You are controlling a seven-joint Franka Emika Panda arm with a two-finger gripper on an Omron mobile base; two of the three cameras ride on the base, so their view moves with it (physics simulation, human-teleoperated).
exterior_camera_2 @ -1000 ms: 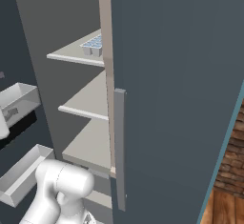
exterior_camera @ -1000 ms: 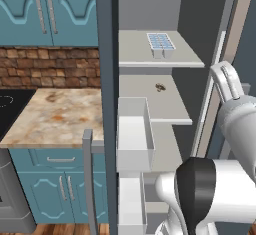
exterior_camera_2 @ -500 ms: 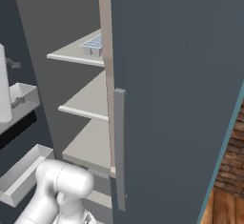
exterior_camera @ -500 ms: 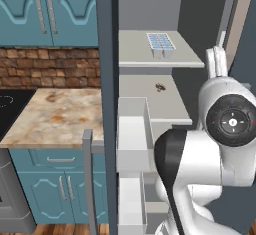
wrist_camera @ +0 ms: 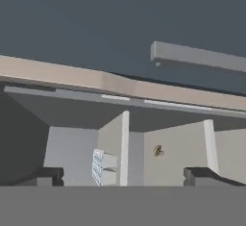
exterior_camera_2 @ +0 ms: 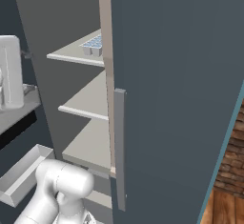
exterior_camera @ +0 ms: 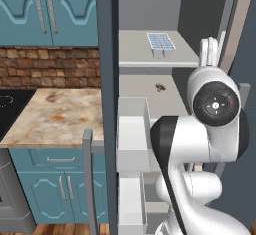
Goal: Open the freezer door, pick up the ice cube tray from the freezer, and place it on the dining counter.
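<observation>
**Fingers wide apart and empty in front of the open freezer**

The gripper (wrist_camera: 125, 174) has its two dark fingertips (wrist_camera: 45, 176) standing far apart, with nothing between them. In the hand view, which is rolled sideways, they frame the inside of the freezer (exterior_camera: 150, 14), where the shelves appear as upright pale slabs.

The ice cube tray (exterior_camera: 160, 43) — a small white tray with a grid of pale blue cubes — lies flat on the upper freezer shelf (exterior_camera: 185, 59), near the shelf's middle and well apart from the gripper. In the right base view the tray (exterior_camera_2: 93, 44) sits near the front edge of that same shelf. In the hand view the tray (wrist_camera: 104, 167) shows between the two fingertips, farther into the freezer.

On the shelf below the tray lies a small brown speck (exterior_camera: 160, 86), too small to identify.

The freezer door (exterior_camera: 107, 104) stands open, seen edge-on to the left of the shelves, with white bins (exterior_camera: 132, 139) on its inner side. The other slate-grey door (exterior_camera_2: 176, 99) is to the right of the shelves, with its long grey bar handle (exterior_camera_2: 119, 147).

The white arm (exterior_camera: 205, 144) rises in front of the freezer, below and to the right of the tray's shelf.
</observation>
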